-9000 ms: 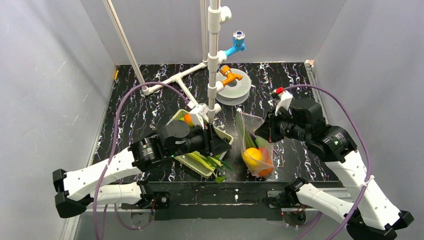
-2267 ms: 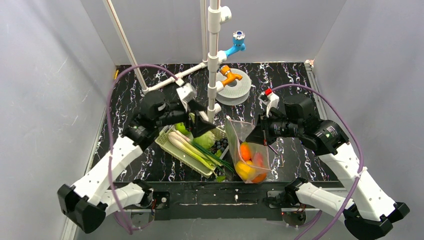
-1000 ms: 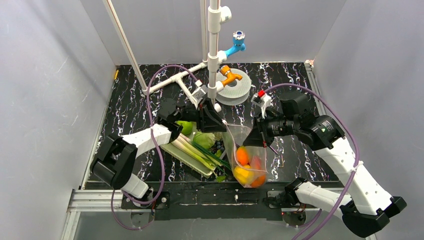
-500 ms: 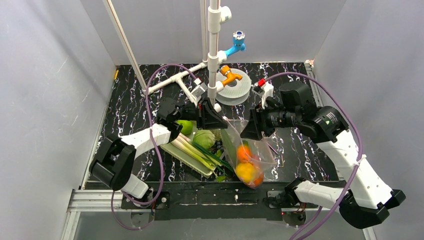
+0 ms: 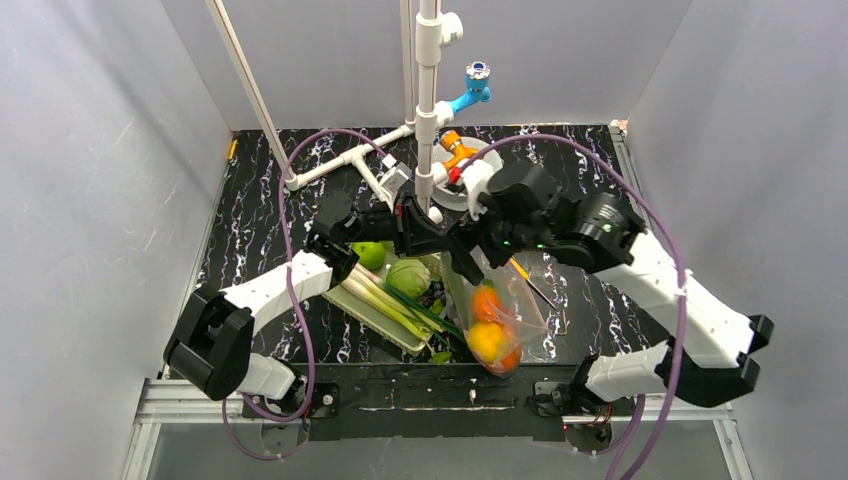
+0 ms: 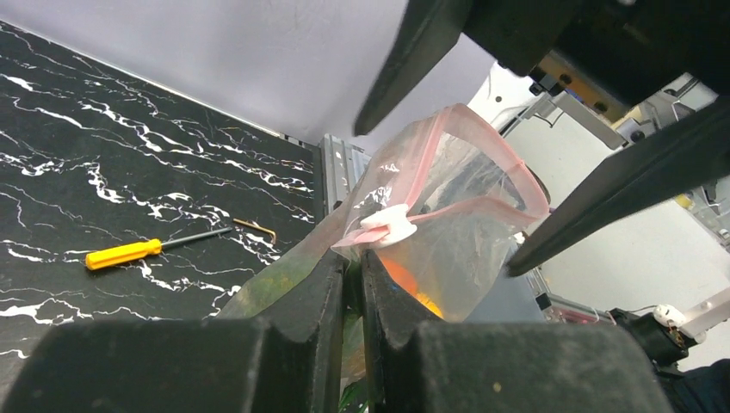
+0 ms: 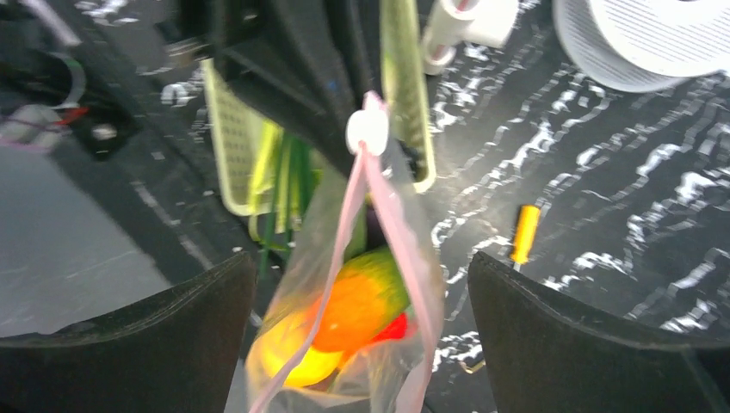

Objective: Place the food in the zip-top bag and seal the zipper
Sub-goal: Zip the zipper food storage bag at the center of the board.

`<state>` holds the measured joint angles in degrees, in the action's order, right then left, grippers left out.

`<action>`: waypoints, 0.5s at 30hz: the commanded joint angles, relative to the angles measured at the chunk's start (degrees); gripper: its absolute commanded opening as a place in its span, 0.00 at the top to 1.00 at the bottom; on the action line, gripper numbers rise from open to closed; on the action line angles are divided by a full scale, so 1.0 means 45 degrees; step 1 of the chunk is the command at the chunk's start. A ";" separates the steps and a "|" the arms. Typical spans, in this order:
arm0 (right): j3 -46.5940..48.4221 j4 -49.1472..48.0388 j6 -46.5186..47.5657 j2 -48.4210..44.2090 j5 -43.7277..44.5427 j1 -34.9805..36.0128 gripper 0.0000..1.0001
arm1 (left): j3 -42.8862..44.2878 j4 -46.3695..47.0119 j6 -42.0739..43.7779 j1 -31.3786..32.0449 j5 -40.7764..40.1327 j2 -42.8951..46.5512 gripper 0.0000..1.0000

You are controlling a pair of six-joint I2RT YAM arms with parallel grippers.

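We find the left arm stretched from the near-left corner toward the centre of the surface (image 5: 260, 200). The left tool (image 6: 351, 265) is pinched tight on the top corner of the zip-top bag (image 6: 456, 241), just below the white slider (image 6: 387, 225) on the zipper (image 6: 429, 159). The bag hangs from this grip, mouth partly parted, with the food (image 7: 361, 301) low inside: orange, yellow and red pieces. We cannot tell whether its bottom rests on the surface.

The right arm arches over from the right, its forearm reaching left toward the bag. The right tool (image 7: 353, 284) is spread wide, with one finger on each side of the bag and nothing gripped.

The bag hangs just beside the green basket (image 7: 228, 138). A yellow-handled screwdriver (image 6: 129, 252) lies apart on the surface.
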<state>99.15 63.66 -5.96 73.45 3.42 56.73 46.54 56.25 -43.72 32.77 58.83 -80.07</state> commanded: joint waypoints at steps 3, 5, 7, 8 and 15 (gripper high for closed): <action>0.0558 0.0647 0.0388 0.0742 0.4986 0.1156 0.02 | 0.0292 -0.0192 0.0395 0.0031 -0.0629 0.0933 1.00; 0.0331 0.0650 0.0367 0.0746 0.5668 0.1456 0.05 | 0.0299 -0.0196 0.0384 0.0041 -0.0679 0.0963 1.00; 0.0162 0.0789 0.0367 0.0813 0.6346 0.1814 0.24 | 0.0337 -0.0338 0.0413 0.0041 -0.0756 0.0996 1.00; -0.0034 0.0684 0.0380 0.0706 0.6561 0.2010 0.38 | 0.0359 -0.0382 0.0401 0.0041 -0.0809 0.0968 1.00; -0.1324 -0.1498 0.0815 -0.0730 0.3937 0.2053 0.99 | 0.0455 0.0269 -0.0053 0.0041 -0.0382 0.0645 0.84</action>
<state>95.35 63.33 -3.29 73.34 25.87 65.76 46.85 51.72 -42.83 32.93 55.37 -78.52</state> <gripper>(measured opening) 0.030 0.081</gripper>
